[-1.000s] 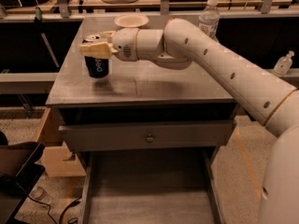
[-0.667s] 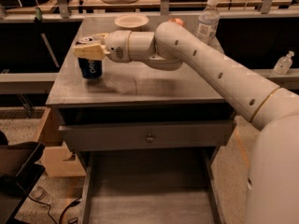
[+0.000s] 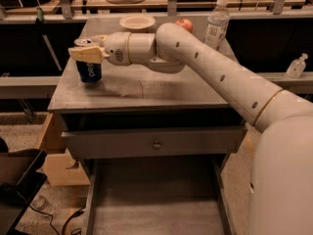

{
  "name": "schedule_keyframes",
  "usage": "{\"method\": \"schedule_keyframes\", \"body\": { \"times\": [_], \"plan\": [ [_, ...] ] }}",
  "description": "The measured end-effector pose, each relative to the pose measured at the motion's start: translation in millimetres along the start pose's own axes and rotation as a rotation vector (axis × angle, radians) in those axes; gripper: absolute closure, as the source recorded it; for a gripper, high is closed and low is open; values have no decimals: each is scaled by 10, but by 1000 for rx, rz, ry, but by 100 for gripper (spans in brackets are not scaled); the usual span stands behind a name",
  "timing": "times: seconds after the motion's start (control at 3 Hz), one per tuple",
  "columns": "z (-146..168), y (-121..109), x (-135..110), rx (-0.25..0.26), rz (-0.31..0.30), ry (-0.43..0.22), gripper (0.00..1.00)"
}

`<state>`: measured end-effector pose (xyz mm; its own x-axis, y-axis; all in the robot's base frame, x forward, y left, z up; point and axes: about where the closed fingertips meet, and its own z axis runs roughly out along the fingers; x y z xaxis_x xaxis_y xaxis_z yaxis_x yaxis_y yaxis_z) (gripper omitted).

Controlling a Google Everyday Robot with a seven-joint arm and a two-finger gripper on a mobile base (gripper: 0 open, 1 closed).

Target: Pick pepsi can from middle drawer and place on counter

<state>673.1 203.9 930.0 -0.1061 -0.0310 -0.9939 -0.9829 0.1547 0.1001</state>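
The pepsi can (image 3: 89, 71), dark blue with white lettering, stands upright at the left edge of the counter (image 3: 161, 88); whether its base touches the top I cannot tell. My gripper (image 3: 90, 48) reaches in from the right and is opening around the can's upper part, with one tan finger (image 3: 84, 54) in front of it and the other behind. The middle drawer (image 3: 156, 214) is pulled open below, and the part of its grey floor in view is bare.
At the back of the counter stand a white bowl (image 3: 137, 22), a red apple (image 3: 184, 24) and a clear plastic bottle (image 3: 217, 23). A closed drawer front with a round knob (image 3: 155, 144) sits above the open drawer. A cardboard box (image 3: 55, 158) is on the floor to the left.
My gripper has carried the can leftward across the counter, toward its left edge. The grip on the can has begun to open.
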Motion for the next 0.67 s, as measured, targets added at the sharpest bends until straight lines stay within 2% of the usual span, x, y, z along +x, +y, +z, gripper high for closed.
{"method": "schedule_keyframes", "body": {
  "times": [0.67],
  "plan": [
    [52,35,-3,-10,0,0,36]
  ]
}}
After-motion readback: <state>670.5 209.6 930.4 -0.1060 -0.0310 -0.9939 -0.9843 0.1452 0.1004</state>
